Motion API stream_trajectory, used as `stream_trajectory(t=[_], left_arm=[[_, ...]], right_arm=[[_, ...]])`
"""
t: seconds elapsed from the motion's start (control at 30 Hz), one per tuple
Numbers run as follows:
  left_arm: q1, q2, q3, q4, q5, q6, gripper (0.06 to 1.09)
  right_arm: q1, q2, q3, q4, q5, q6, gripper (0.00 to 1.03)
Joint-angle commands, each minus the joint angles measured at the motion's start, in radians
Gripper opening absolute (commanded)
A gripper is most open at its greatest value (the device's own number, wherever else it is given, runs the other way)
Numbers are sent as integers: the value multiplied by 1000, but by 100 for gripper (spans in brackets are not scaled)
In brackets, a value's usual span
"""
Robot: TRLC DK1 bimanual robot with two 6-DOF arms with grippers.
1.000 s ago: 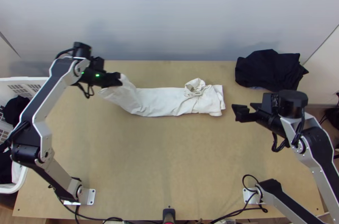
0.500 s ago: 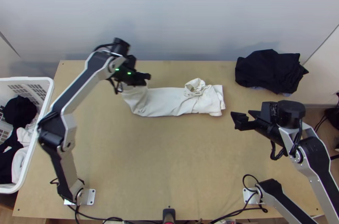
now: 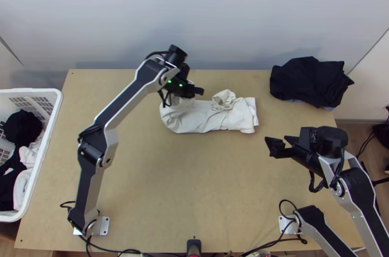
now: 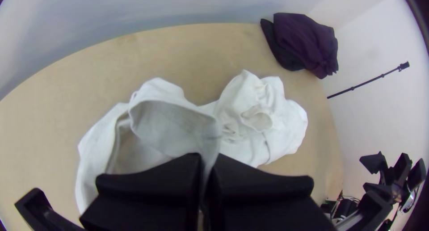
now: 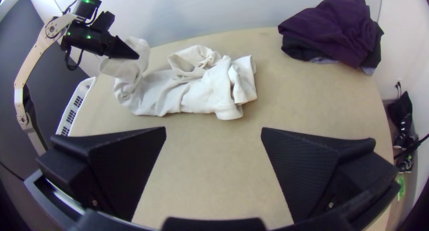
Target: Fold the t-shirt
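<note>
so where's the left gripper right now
In the top view, the left gripper is over the far part of the table, about midway across, shut on the raised left end of the white t-shirt, left of its bunched part.

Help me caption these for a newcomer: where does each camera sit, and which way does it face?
Top view: high over the near edge of the table, looking steeply down; the left arm and right arm show.
Left wrist view: on the left arm's wrist, facing the white t-shirt past the left gripper, closed on its cloth.
Right wrist view: on the right arm's wrist, facing across the table past the open right gripper.
Both wrist views share the white t-shirt and dark cloth pile.
</note>
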Motion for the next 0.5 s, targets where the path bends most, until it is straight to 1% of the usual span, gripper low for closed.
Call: stream_trajectory(t=[0.0, 0.17, 0.3, 0.47], left_arm=[[-68, 47, 54, 44, -19, -17, 10], [-106, 65, 54, 96, -19, -61, 10], [-152, 84, 54, 178, -19, -96, 10], [-209, 101, 54, 300, -18, -112, 10]], right_arm=[[-15, -43, -65, 12, -18, 17, 99], [-20, -65, -109, 27, -22, 26, 99], [-28, -88, -146, 43, -30, 40, 99], [-35, -104, -155, 50, -31, 43, 99]])
